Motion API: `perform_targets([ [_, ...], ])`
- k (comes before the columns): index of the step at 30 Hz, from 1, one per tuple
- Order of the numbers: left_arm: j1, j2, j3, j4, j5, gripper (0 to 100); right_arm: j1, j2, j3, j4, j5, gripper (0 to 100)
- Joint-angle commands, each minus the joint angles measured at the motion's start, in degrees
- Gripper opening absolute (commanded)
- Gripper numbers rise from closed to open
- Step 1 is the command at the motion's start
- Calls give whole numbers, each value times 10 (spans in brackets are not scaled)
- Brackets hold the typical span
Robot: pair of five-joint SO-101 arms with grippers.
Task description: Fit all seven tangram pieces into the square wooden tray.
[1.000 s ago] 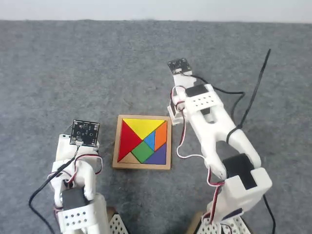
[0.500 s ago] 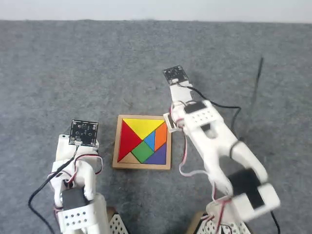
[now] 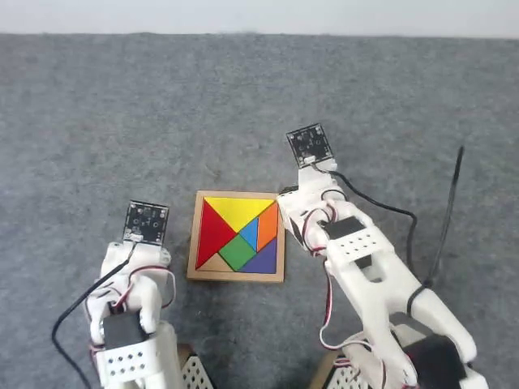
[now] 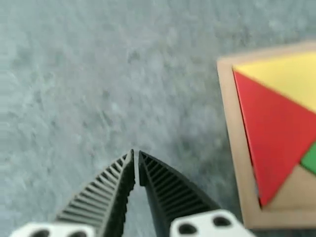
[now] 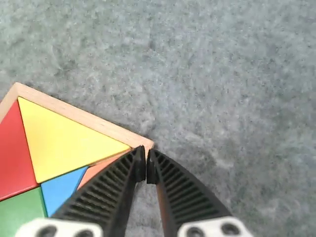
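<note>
The square wooden tray (image 3: 193, 243) lies between the two arms, holding yellow (image 3: 239, 212), red (image 3: 212, 233), blue (image 3: 249, 233), orange (image 3: 268, 225), green (image 3: 237, 253) and purple (image 3: 261, 259) pieces lying flat. A wood-coloured triangle (image 3: 212, 263) fills its near left corner. My right gripper (image 5: 146, 152) is shut and empty, its tips over the tray's corner (image 5: 143, 143) beside the yellow piece (image 5: 64, 138) and the orange piece (image 5: 98, 170). My left gripper (image 4: 136, 157) is shut and empty, over the mat, a little way off the tray's rim (image 4: 227, 98) and the red piece (image 4: 266, 143).
A grey felt mat (image 3: 122, 113) covers the table. The right arm's black cable (image 3: 442, 227) loops beside its forearm. Both arm bases stand at the near edge, with open mat beyond and to both sides of the tray.
The right arm has drawn back toward its base, its wrist now closer to the tray's far right corner. The left arm has shifted only slightly. The pieces have not moved.
</note>
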Motion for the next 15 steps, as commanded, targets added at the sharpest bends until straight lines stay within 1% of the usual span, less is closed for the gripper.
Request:
perform_targets([
  [1, -1, -11, -7, 49, 6, 15, 0, -36, -3, -13, -2, 8],
  [7, -1, -11, -7, 54, 6, 14, -10, -70, 3, 15, -1, 8],
  [15, 0, -11, -7, 54, 6, 14, -9, -214, 100, -31, -1, 9],
])
